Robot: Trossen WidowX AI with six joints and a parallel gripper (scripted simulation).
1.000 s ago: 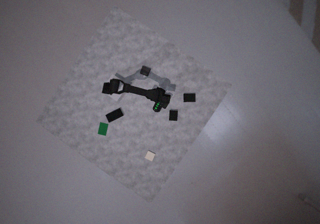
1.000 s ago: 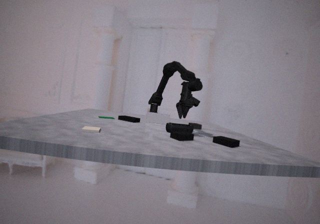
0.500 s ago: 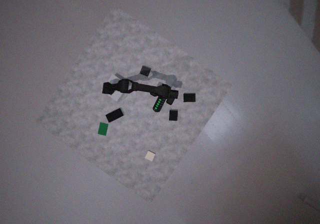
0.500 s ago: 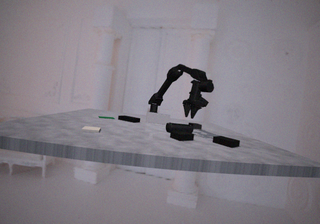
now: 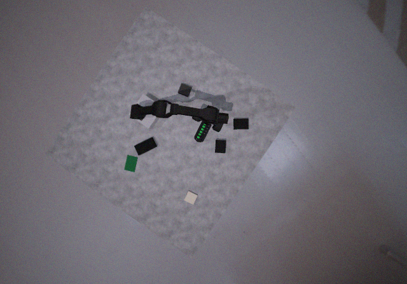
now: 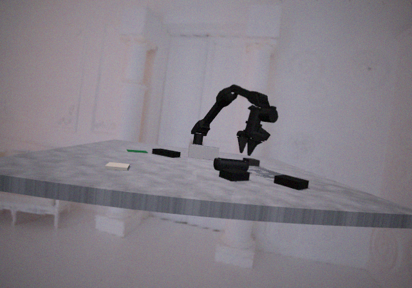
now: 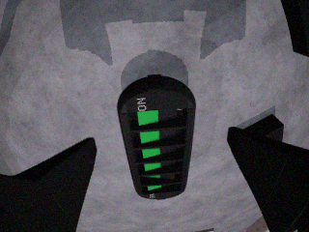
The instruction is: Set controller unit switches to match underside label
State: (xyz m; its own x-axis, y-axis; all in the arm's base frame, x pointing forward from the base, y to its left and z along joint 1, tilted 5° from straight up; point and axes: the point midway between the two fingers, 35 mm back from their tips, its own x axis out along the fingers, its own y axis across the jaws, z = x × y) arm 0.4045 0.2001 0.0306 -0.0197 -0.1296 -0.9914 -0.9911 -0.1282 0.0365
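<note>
The dark grey controller unit point(image 5: 197, 138) point(image 6: 231, 164) point(image 7: 166, 101) lies on the bench point(image 5: 158, 189) point(image 6: 172, 185) with its switch side up. In the wrist view it runs lengthwise between my fingers, with "ON" printed near its far end. Six green switch ends show in a row along its left side; the fifth from the far end shows only as a thin sliver. I cannot tell every switch's setting surely. The underside label is hidden. My gripper point(image 6: 245, 153) point(image 7: 163, 139) is open and empty, above the bench, with one finger to each side of the unit in the wrist view.
Dark blocks point(image 5: 220, 145) point(image 5: 240, 123) point(image 6: 234, 174) point(image 6: 291, 182) lie near the unit; one shows beside the right finger. Another dark block point(image 5: 185, 89) lies behind the arm. A long dark block point(image 5: 145, 145), a green plate point(image 5: 130, 163) and a cream block point(image 5: 191, 197) lie farther off.
</note>
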